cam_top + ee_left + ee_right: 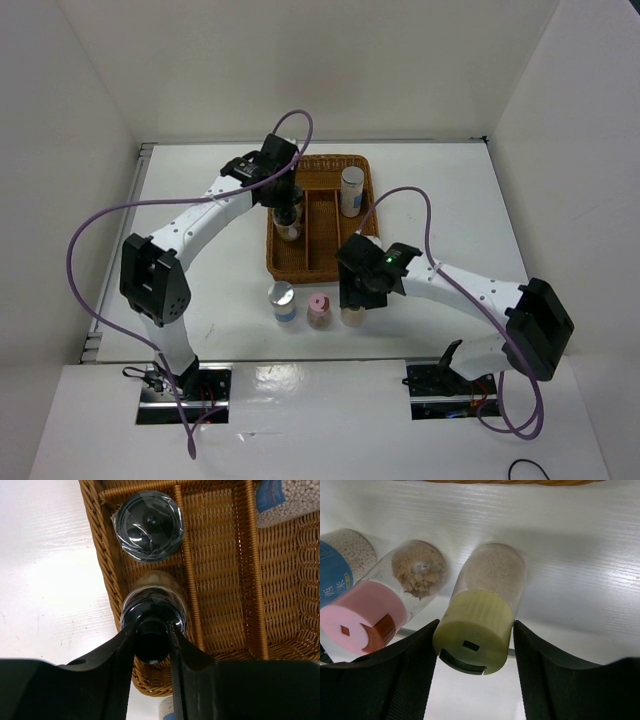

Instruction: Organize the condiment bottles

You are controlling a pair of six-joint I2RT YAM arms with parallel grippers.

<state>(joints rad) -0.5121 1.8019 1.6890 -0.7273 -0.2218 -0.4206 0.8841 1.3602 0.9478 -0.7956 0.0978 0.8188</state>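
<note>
The brown wicker tray point(322, 240) sits mid-table. My left gripper point(286, 198) hovers over its left compartment, shut on the top knob of a black-capped bottle point(152, 611) standing there. A second black-capped bottle point(148, 526) stands just behind it. A silver-capped bottle point(351, 190) is in the right compartment. In front of the tray stand a silver-capped bottle point(282, 301), a pink-capped bottle point(319, 310) and a yellow-green-capped bottle point(492, 575). My right gripper point(475, 624) straddles the yellow-green cap, fingers closing from both sides; the bottle stands on the table.
The tray's middle compartment point(220, 580) holds nothing. White walls close the table at the back and both sides. Purple cables loop above both arms. The pink-capped bottle point(367, 615) stands close beside my right gripper's left finger.
</note>
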